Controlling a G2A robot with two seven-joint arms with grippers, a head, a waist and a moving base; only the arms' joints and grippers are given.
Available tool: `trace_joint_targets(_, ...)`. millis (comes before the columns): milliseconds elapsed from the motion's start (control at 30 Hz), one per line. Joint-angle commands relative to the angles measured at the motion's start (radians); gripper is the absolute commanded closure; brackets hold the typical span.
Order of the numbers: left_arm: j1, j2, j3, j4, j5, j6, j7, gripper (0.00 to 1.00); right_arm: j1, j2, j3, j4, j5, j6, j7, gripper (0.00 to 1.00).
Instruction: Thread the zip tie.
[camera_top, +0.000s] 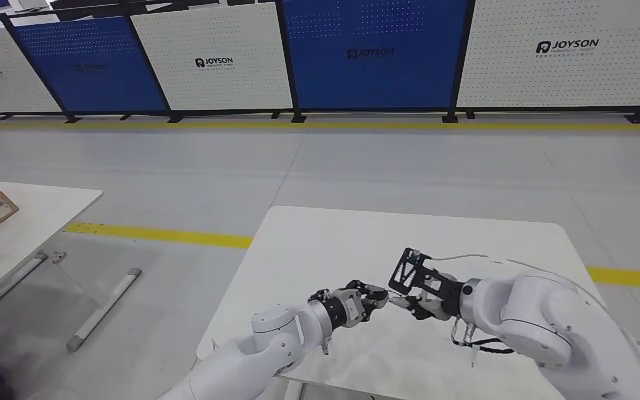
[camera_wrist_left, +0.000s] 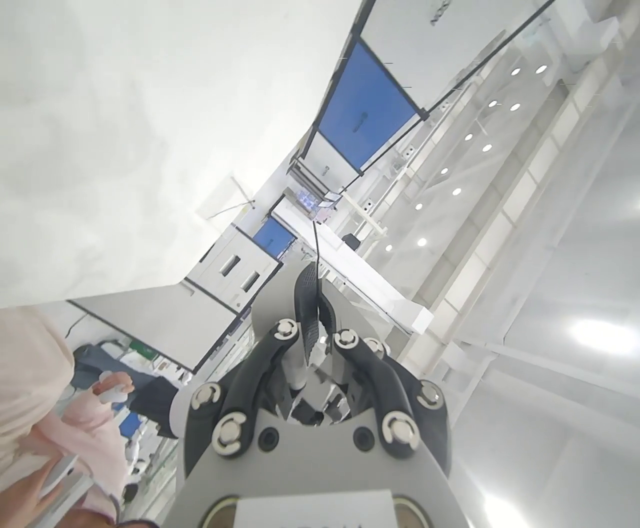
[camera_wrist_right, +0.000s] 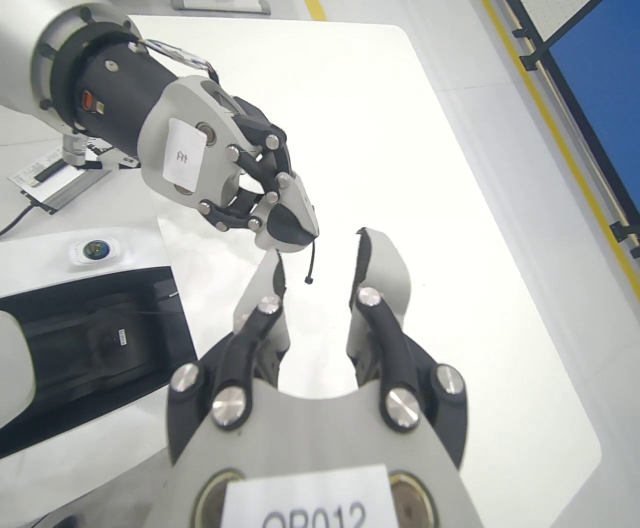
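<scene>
**Zip tie pinched in left gripper, free end between spread right fingers**

Clamped between the pads of the left gripper (camera_wrist_right: 311, 236): a thin black plastic zip tie (camera_wrist_right: 313, 260). Pressed fully together on the strap, with no gap visible in the left wrist view and a short straight length sticking out beyond the tips. From the right wrist, seen trailing out of those same tips, with a small blocky end at the point farthest from the left gripper. Held over the white rounded-corner surface (camera_wrist_right: 400, 150); contact between the blocky end and the surface impossible to judge.

Spread wide apart and holding nothing: the right gripper (camera_wrist_right: 320, 248). Set tip to tip against the left gripper, with the free length of strap lying between its two fingers and touching neither, as far as can be seen. One right fingertip just beside the left gripper's dark pad.

In the top view, both grippers close together over the near part of the surface. Well beyond the grippers, past the surface's far edge: a yellow floor line (camera_top: 160, 235) and a row of blue and white perforated panels (camera_top: 375, 50).
</scene>
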Motion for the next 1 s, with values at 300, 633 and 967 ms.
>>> trace_joint_targets(300,0.024,-0.012,0.054,0.040,0.434,-0.245,0.010,1.00,-0.115,0.021,0.161,0.120,0.412,0.000,-0.070,0.00)
trace_joint_targets(633,0.047,-0.015,0.070,0.061,0.551,-0.288,0.025,1.00,-0.120,0.016,0.166,0.176,0.640,0.000,-0.021,0.00)
trace_joint_targets(967,0.064,-0.020,0.063,0.076,0.644,-0.400,0.032,1.00,-0.129,0.000,0.160,0.272,0.874,0.000,0.005,0.00)
